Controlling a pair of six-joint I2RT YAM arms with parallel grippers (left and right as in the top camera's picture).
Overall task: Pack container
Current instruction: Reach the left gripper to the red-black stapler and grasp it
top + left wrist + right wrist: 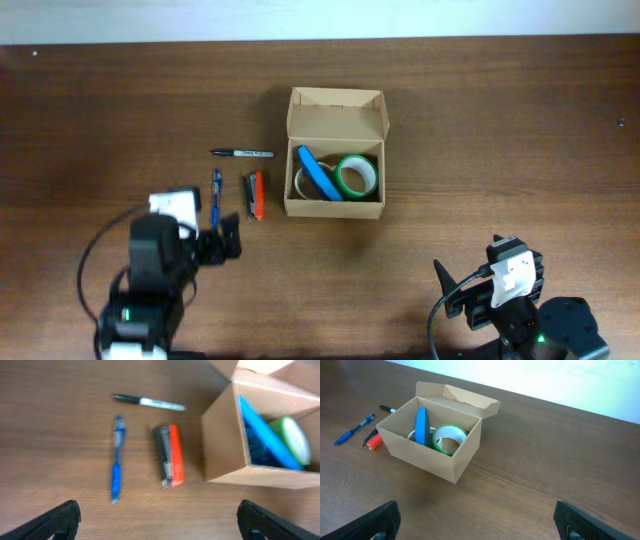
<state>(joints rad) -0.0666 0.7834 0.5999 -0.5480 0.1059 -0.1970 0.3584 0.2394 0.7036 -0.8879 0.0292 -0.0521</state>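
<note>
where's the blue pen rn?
In the overhead view the blue pen lies left of the box, just left of the orange-and-black pair and nearer the robot than the black marker.

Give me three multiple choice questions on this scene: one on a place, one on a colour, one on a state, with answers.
1. Where is the blue pen?
A) inside the cardboard box
B) on the table, on the box's left-arm side
C) leaning upright against the box

2. What colour is the tape roll at the box's right-arm end?
A) red
B) yellow
C) green

3. How is the box's lid?
A) folded open
B) taped shut
C) torn off

Answers:
1 B: it lies flat on the wood, apart from the box.
2 C: its rim shows green beside the blue case.
3 A: the flap stands up and the contents show.
</note>
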